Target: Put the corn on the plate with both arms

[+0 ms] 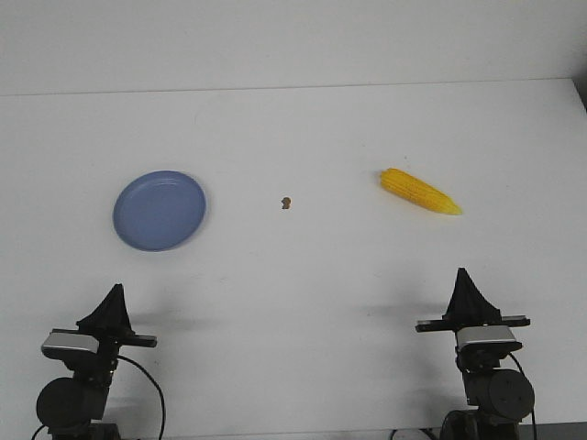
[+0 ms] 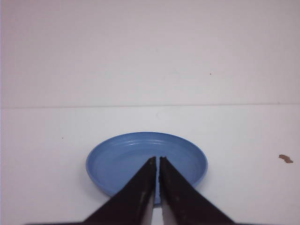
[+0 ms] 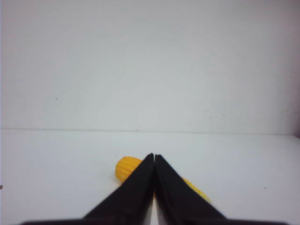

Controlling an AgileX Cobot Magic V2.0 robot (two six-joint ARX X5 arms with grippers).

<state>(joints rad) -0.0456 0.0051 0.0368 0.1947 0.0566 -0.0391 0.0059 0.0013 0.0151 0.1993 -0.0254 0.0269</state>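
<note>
The yellow corn lies on the white table at the right, its point toward the right; it also shows in the right wrist view, partly hidden behind the fingers. The blue plate sits empty at the left and shows in the left wrist view. My left gripper is shut and empty, near the front edge, short of the plate. My right gripper is shut and empty, near the front edge, short of the corn.
A tiny brown speck lies on the table between plate and corn; it also shows in the left wrist view. The table's far edge meets a pale wall at the back.
</note>
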